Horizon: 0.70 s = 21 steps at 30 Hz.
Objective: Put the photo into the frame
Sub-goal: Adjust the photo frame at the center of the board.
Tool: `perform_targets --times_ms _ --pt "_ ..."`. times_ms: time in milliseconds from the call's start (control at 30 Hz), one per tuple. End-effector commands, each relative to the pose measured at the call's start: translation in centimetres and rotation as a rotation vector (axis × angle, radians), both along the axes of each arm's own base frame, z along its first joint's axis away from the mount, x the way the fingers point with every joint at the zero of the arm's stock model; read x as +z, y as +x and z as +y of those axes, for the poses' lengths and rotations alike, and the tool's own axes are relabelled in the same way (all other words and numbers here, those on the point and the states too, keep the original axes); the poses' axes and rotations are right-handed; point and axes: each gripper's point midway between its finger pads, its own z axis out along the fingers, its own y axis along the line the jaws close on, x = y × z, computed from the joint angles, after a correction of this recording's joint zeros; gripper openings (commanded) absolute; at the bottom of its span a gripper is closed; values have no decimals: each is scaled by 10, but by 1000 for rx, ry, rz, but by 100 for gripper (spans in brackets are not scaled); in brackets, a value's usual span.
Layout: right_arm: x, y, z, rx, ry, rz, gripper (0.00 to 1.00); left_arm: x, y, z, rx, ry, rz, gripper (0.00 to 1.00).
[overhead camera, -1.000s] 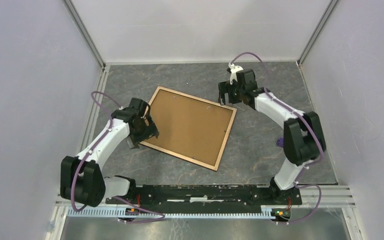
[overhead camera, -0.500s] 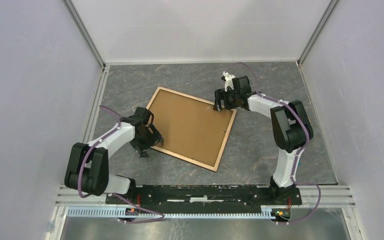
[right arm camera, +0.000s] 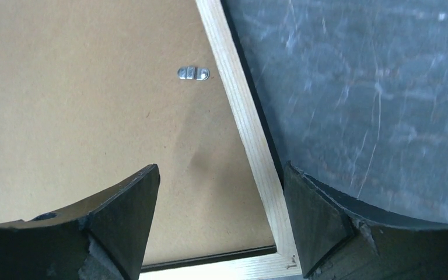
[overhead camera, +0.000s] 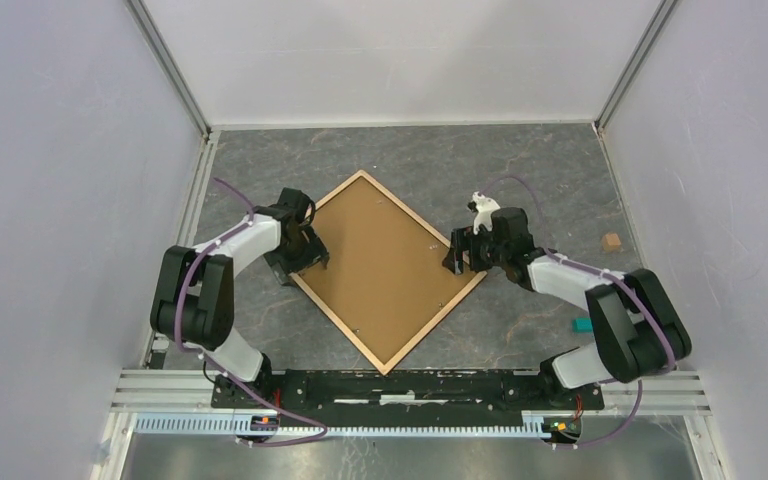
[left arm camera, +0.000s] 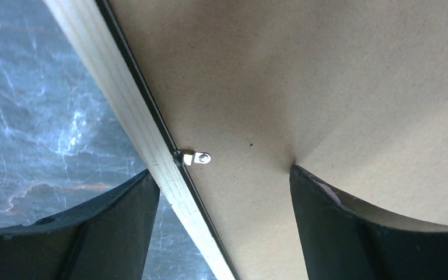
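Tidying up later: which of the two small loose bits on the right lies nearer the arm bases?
The teal bit; the brown bit lies farther back, toward the rear wall.

The table (overhead camera: pixel 520 170) is dark grey, marbled with pale white veins and a few faint rust streaks. The frame (overhead camera: pixel 437 324) shows light tan wood grain on its rails, with a thin black line along the inner edge. The backing board (overhead camera: pixel 385 265) inside it is plain mid-brown with faint dark specks. A small clip (left arm camera: pixel 197 157) on it is shiny silver. The left gripper (left arm camera: pixel 221 175) and right gripper (right arm camera: pixel 221 172) are matte black. The left arm (overhead camera: pixel 245 240) and right arm (overhead camera: pixel 565 283) are white and black, trailing purple cables (overhead camera: pixel 228 188). A small orange-brown block (overhead camera: pixel 611 241) and a teal piece (overhead camera: pixel 582 324) stand out against the grey. The side walls (overhead camera: pixel 50 200) are pale lilac.
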Motion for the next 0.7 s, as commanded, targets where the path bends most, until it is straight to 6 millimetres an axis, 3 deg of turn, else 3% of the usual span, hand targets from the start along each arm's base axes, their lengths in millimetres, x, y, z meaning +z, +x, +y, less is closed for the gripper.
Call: perform_targets --times_ms 0,167,300,433,667 --pt "-16 -41 -8 -7 -59 98 84 20 42 -11 -66 -13 -124 86" --pt "-4 -1 -32 -4 -281 -30 89 20 41 -9 -86 -4 -123 85" --pt "8 28 -22 25 -290 -98 89 13 31 -7 -91 -4 -104 85" --pt "4 38 -8 48 -246 -107 84 9 26 -10 -100 -23 -91 85" --pt "-17 37 4 72 -218 -86 80 7 26 -15 -110 -47 -90 84"
